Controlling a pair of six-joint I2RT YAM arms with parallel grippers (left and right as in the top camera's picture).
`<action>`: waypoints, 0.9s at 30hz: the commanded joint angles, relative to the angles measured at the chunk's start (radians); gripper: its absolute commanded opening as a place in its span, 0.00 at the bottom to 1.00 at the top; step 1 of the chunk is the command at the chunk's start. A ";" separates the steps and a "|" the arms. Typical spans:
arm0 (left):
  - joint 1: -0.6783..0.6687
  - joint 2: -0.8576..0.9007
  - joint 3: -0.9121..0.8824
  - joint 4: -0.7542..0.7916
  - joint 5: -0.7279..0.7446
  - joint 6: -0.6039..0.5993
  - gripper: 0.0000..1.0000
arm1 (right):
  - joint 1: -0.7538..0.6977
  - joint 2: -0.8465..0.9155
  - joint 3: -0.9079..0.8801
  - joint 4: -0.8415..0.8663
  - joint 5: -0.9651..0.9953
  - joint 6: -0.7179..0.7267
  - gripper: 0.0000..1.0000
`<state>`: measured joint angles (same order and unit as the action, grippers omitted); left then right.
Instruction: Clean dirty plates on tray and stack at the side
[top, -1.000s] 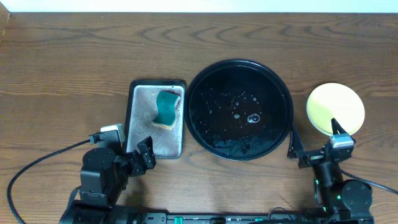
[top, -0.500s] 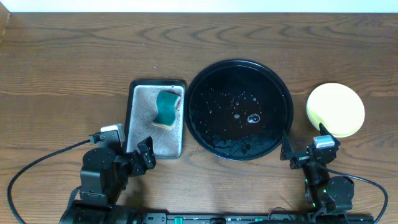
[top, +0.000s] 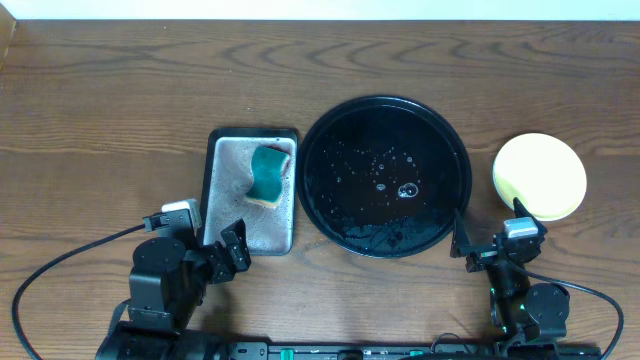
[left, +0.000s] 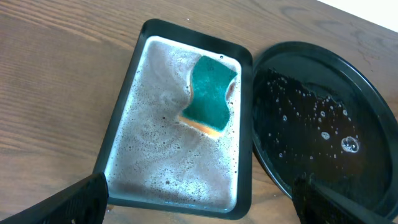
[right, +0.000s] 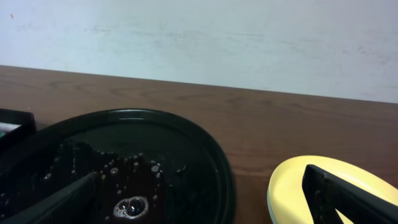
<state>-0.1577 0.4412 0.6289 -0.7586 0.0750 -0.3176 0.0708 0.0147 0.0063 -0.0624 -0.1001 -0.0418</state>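
Right claw (top: 488, 228) has withdrawn; yellow plate (top: 540, 176) sits just beyond.

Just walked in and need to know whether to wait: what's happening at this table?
Nothing is being handled right now. Both arms sit at the near edge of the table, with the left gripper and right gripper open and empty. The black tray holds only water droplets, no plates. A pale yellow plate lies on the table beside it; whether others lie under it cannot be told. The green sponge rests in the wet grey metal tray.
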 joint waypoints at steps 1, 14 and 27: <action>-0.002 -0.004 -0.002 0.001 -0.009 -0.001 0.95 | 0.008 -0.008 -0.001 -0.003 -0.005 -0.016 0.99; -0.002 -0.004 -0.002 0.001 -0.009 -0.001 0.95 | 0.008 -0.008 -0.001 -0.003 -0.005 -0.016 0.99; 0.090 -0.086 -0.028 -0.008 -0.015 0.032 0.95 | 0.008 -0.008 -0.001 -0.003 -0.005 -0.016 0.99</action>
<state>-0.1234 0.4160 0.6277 -0.7734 0.0742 -0.3096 0.0708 0.0147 0.0063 -0.0624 -0.1001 -0.0418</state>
